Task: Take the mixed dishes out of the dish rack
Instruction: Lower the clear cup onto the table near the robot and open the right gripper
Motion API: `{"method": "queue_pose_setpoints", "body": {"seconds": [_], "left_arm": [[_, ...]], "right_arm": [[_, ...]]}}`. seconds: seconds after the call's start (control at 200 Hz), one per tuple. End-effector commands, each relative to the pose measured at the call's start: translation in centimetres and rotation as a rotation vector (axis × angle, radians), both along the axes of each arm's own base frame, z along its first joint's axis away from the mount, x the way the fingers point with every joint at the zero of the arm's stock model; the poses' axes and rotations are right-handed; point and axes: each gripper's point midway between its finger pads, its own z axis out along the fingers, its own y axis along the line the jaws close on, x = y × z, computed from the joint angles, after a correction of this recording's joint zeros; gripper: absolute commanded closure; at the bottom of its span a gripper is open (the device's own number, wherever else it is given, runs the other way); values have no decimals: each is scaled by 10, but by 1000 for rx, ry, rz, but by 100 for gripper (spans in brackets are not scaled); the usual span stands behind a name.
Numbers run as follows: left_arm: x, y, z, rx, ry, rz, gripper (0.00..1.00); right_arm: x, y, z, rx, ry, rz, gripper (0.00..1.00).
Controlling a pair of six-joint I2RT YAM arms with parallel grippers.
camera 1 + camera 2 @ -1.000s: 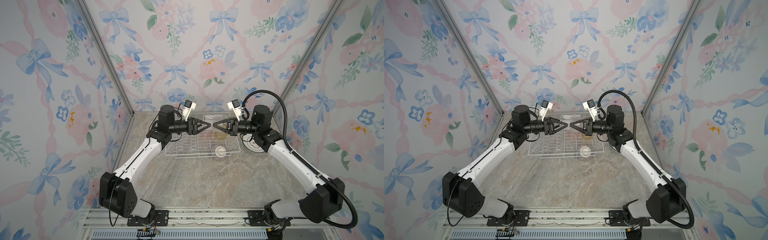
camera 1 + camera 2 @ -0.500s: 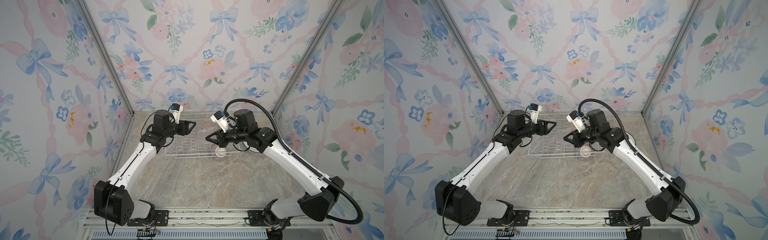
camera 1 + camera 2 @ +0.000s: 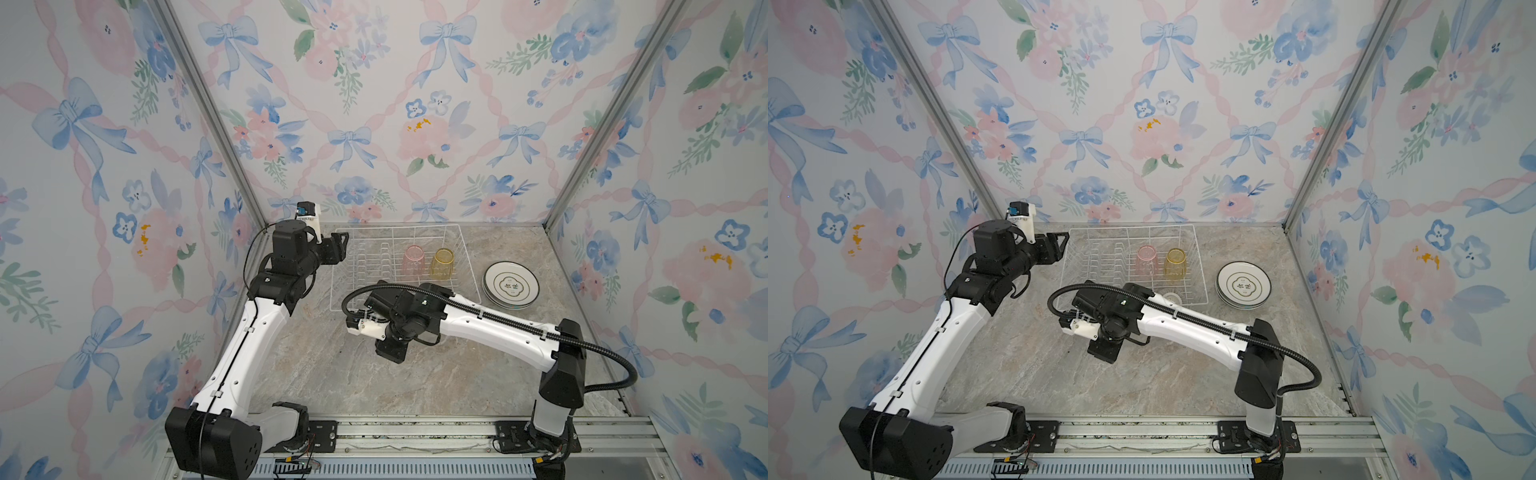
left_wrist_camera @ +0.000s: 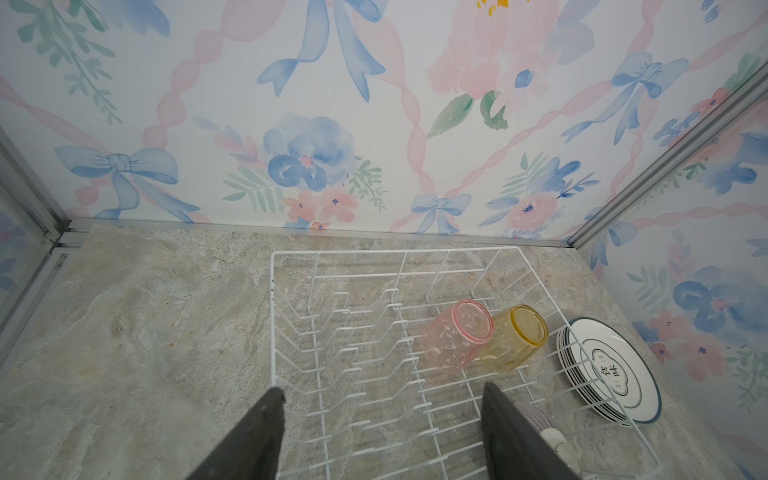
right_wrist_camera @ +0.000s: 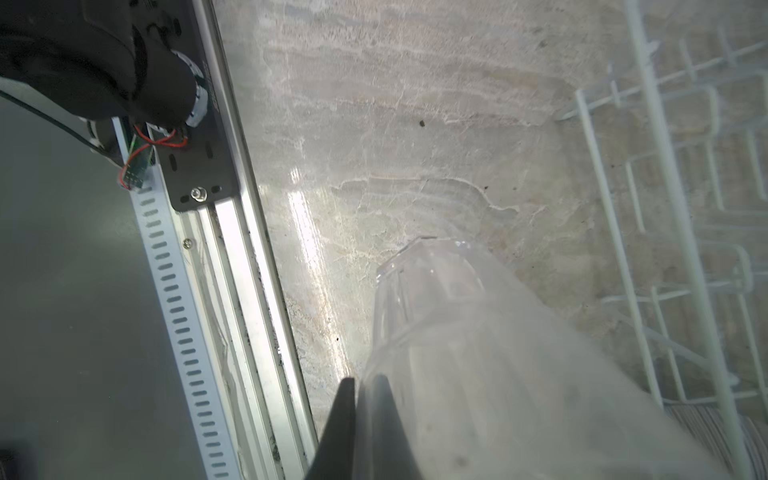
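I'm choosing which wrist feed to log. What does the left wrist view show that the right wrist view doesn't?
Only the left wrist view: the pink tumbler and yellow tumbler in the dish rack, the stack of plates beside it, and the open left gripper. Only the right wrist view: the right gripper shut on the clear tumbler, and the base rail. Both: the dish rack, the striped bowl and the marble table.
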Motion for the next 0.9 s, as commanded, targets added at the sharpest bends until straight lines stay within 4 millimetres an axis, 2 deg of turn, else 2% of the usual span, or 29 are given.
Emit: {"method": "queue_pose_setpoints", "body": {"seconds": [0.0, 0.14, 0.29, 0.445, 0.67, 0.895], "left_arm": [[-5, 6, -5, 23, 5, -3, 30], [-4, 6, -6, 27, 7, -9, 30], [-3, 8, -7, 38, 7, -14, 29], [-1, 10, -9, 45, 9, -21, 29], [4, 6, -15, 43, 24, -57, 29], [8, 1, -15, 31, 31, -90, 28]], "right_arm": [[-1, -1, -8, -108, -73, 80, 100], [7, 8, -36, -205, -114, 105, 100], [23, 16, -54, -265, -171, 108, 100], [29, 19, -75, -327, -170, 121, 100], [39, 30, -87, -345, -201, 131, 100], [44, 30, -99, -393, -196, 154, 100]]}}
